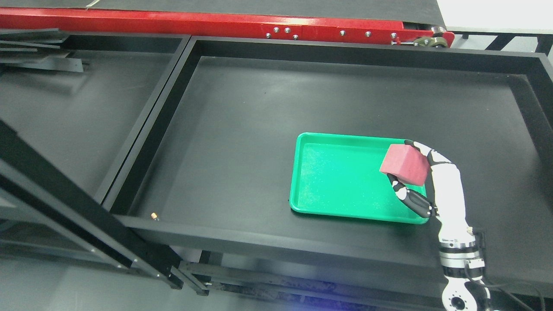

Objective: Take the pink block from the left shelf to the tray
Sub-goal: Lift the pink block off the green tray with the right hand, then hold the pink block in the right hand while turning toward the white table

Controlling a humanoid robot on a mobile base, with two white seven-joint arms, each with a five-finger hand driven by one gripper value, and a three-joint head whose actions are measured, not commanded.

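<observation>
In the head view my right hand (408, 166) is shut on the pink block (405, 164), with fingers above it and the thumb below. It holds the block over the right end of the green tray (341, 179), which lies flat on the black table. The tray holds nothing else. My right arm comes in from the lower right. My left arm is out of view.
The tray sits inside a large black walled bin (259, 108). A second black compartment (73, 112) lies to the left. A red beam (207, 23) runs across the back. A black frame strut (77, 207) crosses the lower left.
</observation>
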